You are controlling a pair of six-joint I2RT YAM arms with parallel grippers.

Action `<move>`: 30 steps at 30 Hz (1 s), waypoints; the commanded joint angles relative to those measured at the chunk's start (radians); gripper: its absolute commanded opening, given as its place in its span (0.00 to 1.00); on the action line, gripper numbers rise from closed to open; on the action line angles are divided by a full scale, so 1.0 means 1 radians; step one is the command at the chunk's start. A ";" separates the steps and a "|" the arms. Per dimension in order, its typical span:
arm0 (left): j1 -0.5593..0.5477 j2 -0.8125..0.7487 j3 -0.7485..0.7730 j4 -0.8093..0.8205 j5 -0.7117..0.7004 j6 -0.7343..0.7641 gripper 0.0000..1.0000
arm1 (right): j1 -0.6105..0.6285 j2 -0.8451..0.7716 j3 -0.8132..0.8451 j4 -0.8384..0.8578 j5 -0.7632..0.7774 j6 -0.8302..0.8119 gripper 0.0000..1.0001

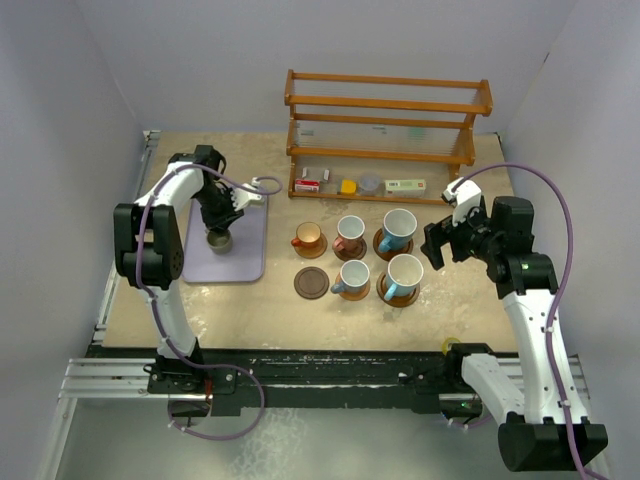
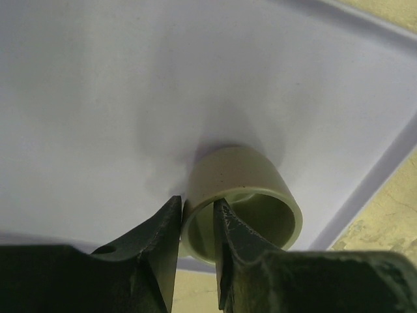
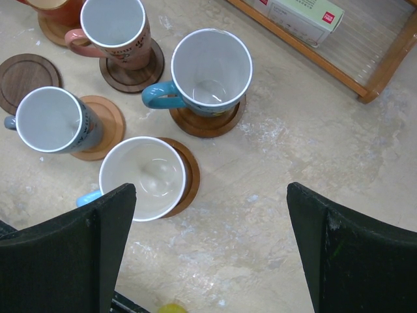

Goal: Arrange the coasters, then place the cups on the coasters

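My left gripper [image 1: 219, 228] [image 2: 195, 202] is part open at the olive-grey cup [image 1: 219, 241] [image 2: 241, 182], one finger inside the rim and one outside, not yet pinching its wall. The cup stands on the lavender tray [image 1: 248, 258] [image 2: 98, 98]. In the middle of the table, five cups sit on wooden coasters: orange [image 1: 308, 236], reddish [image 1: 349, 232] [image 3: 113, 23], medium blue [image 1: 354, 276] [image 3: 49, 119] and two light blue [image 1: 398, 228] [image 3: 211, 68], [image 1: 404, 274] [image 3: 142, 177]. One dark coaster [image 1: 311, 283] [image 3: 23, 78] lies bare. My right gripper [image 1: 437, 245] [image 3: 208, 192] hangs open, just right of the cups.
A wooden rack [image 1: 385, 120] stands at the back, with small boxes [image 1: 405, 186] on its bottom shelf. Grey walls close in the left, back and right sides. A small yellow thing [image 3: 171, 308] lies near the table's front edge.
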 commanded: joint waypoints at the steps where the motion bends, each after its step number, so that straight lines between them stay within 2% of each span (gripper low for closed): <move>1: 0.010 -0.049 -0.049 0.035 -0.057 -0.127 0.23 | -0.004 0.001 0.008 0.018 -0.002 -0.012 1.00; 6: 0.024 -0.110 -0.135 0.073 -0.103 -0.216 0.24 | -0.004 0.002 0.008 0.015 -0.006 -0.012 1.00; 13: 0.030 -0.200 -0.226 0.096 -0.082 -0.265 0.28 | -0.004 0.006 0.008 0.016 -0.008 -0.012 1.00; 23: 0.026 -0.187 -0.202 0.122 -0.002 -0.245 0.35 | -0.004 0.007 0.007 0.016 -0.005 -0.012 1.00; 30: 0.010 -0.179 -0.201 0.122 0.013 -0.205 0.33 | -0.004 0.010 0.008 0.016 -0.001 -0.012 1.00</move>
